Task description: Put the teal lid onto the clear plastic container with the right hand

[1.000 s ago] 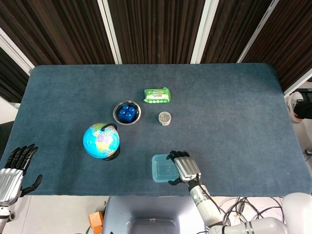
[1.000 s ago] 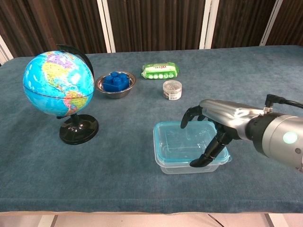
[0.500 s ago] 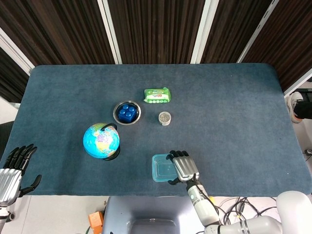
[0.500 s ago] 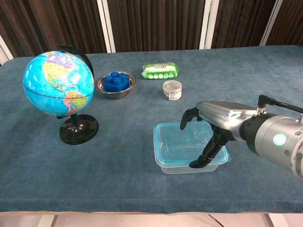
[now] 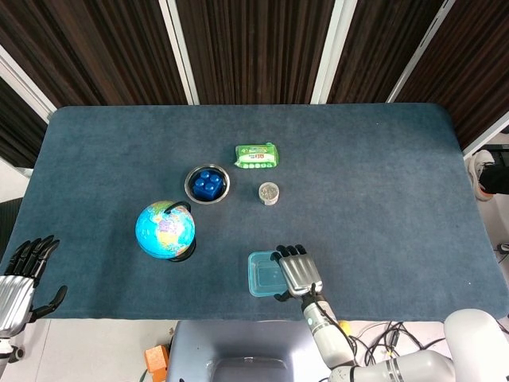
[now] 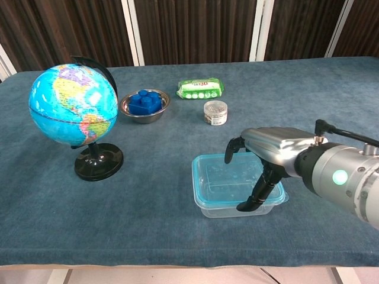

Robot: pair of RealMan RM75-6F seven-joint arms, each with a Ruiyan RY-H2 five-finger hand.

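Observation:
The clear plastic container (image 6: 216, 210) stands near the table's front edge, right of the globe. The teal lid (image 6: 220, 179) lies on top of it, also seen from above as a teal lid (image 5: 260, 273). My right hand (image 6: 269, 155) arches over the lid's right end, with fingers (image 6: 232, 148) hooked on the far rim and the thumb (image 6: 254, 198) on the near rim, gripping the lid. In the head view the right hand (image 5: 297, 272) covers the lid's right part. My left hand (image 5: 19, 280) hangs off the table's front left corner, fingers apart and empty.
A globe (image 6: 72, 106) on a black stand is at the left. Behind it are a metal bowl of blue blocks (image 6: 144, 104), a green packet (image 6: 200, 88) and a small clear jar (image 6: 215, 112). The blue table cloth (image 6: 331, 94) stretches to the right.
My right hand has shifted slightly left over the lid, and the lid's right end has settled a little lower on the container. The left hand has barely moved.

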